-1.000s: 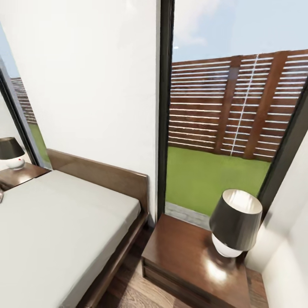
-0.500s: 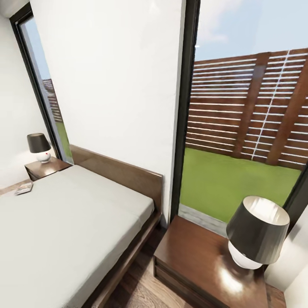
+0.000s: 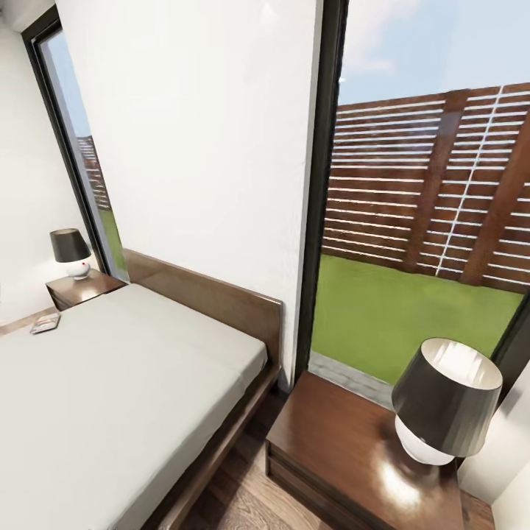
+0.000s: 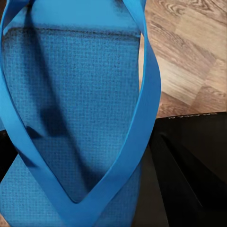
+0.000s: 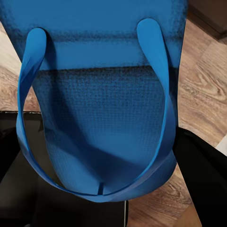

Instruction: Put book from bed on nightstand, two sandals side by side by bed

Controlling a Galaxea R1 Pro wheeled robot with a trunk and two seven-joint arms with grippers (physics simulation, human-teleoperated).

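Note:
The bed point(image 3: 110, 383) with its pale mattress lies at the left of the head view. The book point(image 3: 45, 322) rests on its far left edge. One dark-brown nightstand point(image 3: 346, 449) stands close at lower right, another nightstand point(image 3: 81, 288) beyond the bed. In the left wrist view a blue sandal point(image 4: 71, 94) hangs above the wood floor with my left gripper point(image 4: 80, 194) shut on it, a black finger point(image 4: 189, 175) beside it. My right gripper point(image 5: 104, 194) is shut on the other blue sandal point(image 5: 99, 94), between black fingers point(image 5: 23, 189).
A black-shaded lamp point(image 3: 442, 401) takes up the right half of the near nightstand. A smaller lamp point(image 3: 71, 252) stands on the far one. Tall windows point(image 3: 427, 206) flank the white wall behind the headboard. A strip of wood floor point(image 3: 243, 500) runs between bed and near nightstand.
The head camera has swung left and pulled back, bringing the far nightstand, its lamp and the book fully into the picture. Nothing in the room itself has moved.

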